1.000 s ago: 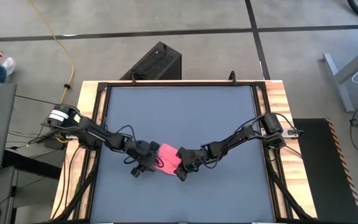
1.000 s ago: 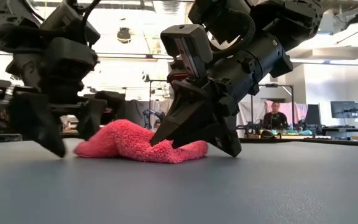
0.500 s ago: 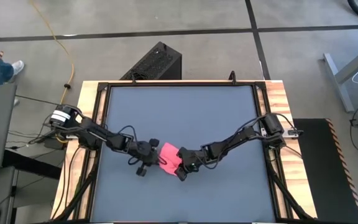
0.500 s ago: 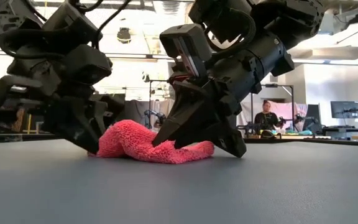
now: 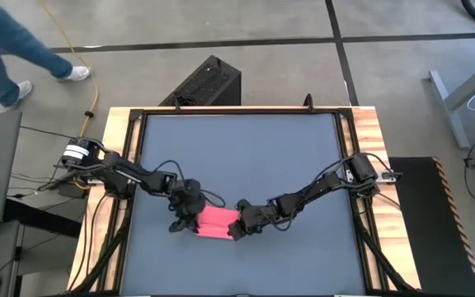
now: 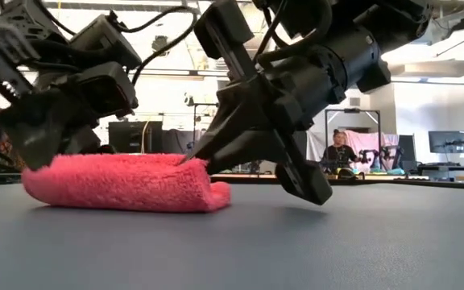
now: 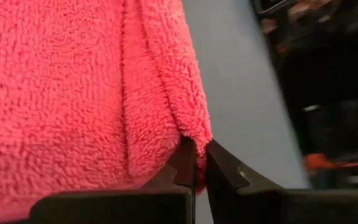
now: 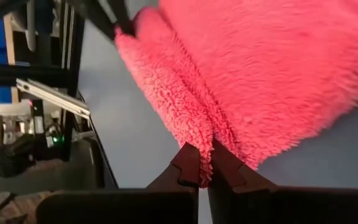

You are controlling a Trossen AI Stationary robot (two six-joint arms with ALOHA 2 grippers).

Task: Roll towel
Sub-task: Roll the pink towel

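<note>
On table's (image 5: 246, 148) near half: towel (image 5: 215, 222), folded flat, pinched at opposite ends by left gripper (image 5: 190, 219) and right gripper (image 5: 239, 228); rolling apparently starting, next needing both edges turned over together.

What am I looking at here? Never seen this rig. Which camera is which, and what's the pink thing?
Two robot arms at a dark grey table. One picture looks straight down, one looks level across the tabletop, and two come from cameras on the arms' wrists. The pink thing is a small towel, lying folded on the table. The left hand is pinched shut on the towel's one end, the right hand on the other; each wrist view shows its dark fingers clamped on a towel edge. A person walks past beyond the table.
</note>
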